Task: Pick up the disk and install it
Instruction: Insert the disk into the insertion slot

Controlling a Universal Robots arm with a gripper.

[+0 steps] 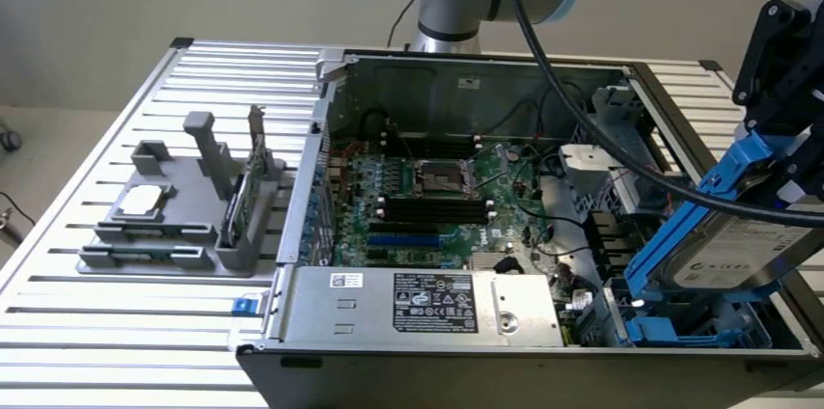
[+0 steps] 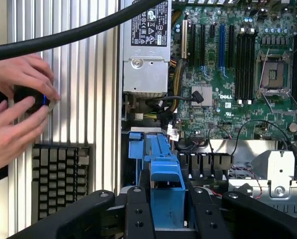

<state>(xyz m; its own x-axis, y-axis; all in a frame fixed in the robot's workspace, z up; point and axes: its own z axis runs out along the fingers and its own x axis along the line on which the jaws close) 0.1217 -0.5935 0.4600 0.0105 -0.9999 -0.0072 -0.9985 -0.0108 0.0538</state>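
The disk point(image 1: 736, 247), a silver drive with a white label in a blue bracket, hangs tilted above the case's near corner at the exterior view's right. My gripper point(image 1: 778, 174) is shut on the bracket's upper end. In the wrist view, the blue bracket point(image 2: 166, 188) sits clamped between the two black fingers point(image 2: 138, 214) of the gripper point(image 2: 167, 211). Below the disk lies the blue drive bay point(image 1: 676, 332), which the wrist view shows as blue rails point(image 2: 147, 145) just ahead of the bracket.
The open computer case point(image 1: 322, 139) holds a green motherboard point(image 1: 425, 192) and a grey power-supply box point(image 1: 425, 303). A grey fixture point(image 1: 180, 226) with a processor chip point(image 1: 142, 199) stands at the exterior view's left. A person's hands point(image 2: 16, 107) work near a keyboard point(image 2: 59, 174). A black cable point(image 2: 78, 31) crosses overhead.
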